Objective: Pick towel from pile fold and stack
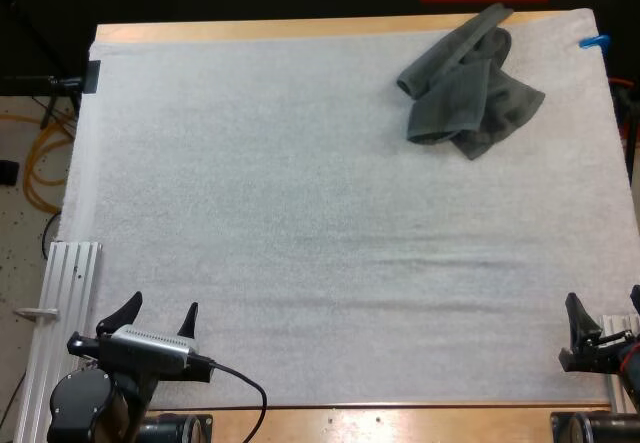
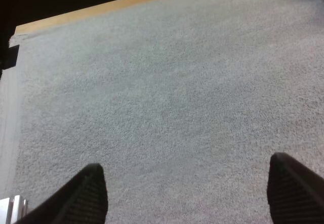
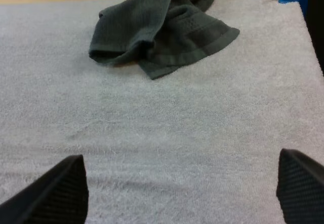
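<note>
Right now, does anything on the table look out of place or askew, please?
Only the towel: it lies crumpled at the far right corner of the mat, one end reaching past it over the wooden far edge of the table. The left gripper and right gripper stand open at the near side.

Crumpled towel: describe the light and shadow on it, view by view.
High view: the crumpled towel is evenly lit on the white mat, with dark creases between its folds and no glare. Right wrist view: a thin shadow sits under its near edge, and the mat around it is evenly bright.
</note>
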